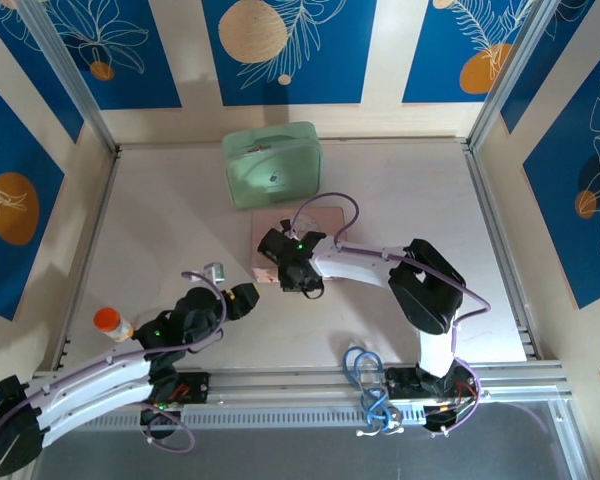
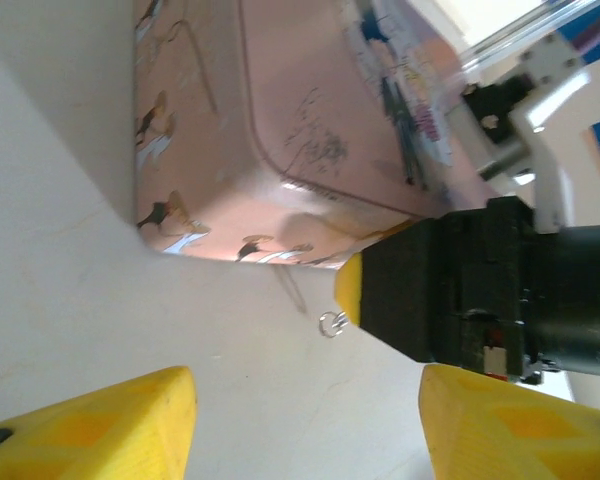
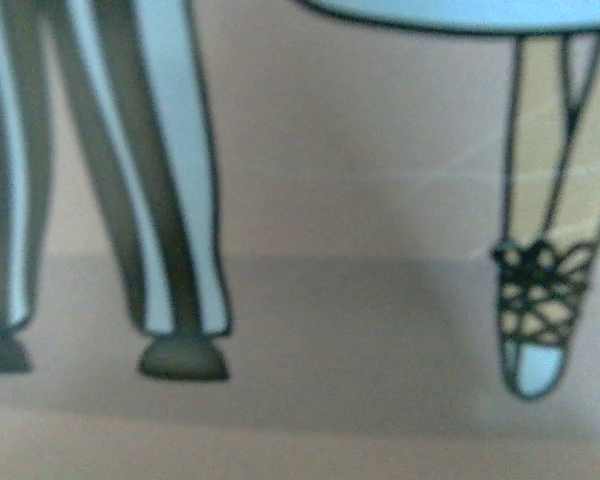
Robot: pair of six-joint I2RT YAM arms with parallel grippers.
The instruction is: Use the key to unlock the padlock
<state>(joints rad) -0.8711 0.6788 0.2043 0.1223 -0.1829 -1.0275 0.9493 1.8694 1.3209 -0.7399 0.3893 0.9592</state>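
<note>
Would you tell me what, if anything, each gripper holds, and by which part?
The left gripper is open, holding nothing. The right gripper sits beside the pink box; whether it grips anything cannot be told.

Mint-green case (image 1: pixel 272 165) at table's (image 1: pixel 180 230) far side, pink illustrated box (image 2: pixel 280 120) near it, orange-capped bottle (image 1: pixel 111 323) at left.

Overhead looking down, wrist cameras close (all share pink box (image 2: pixel 280 120))
</note>
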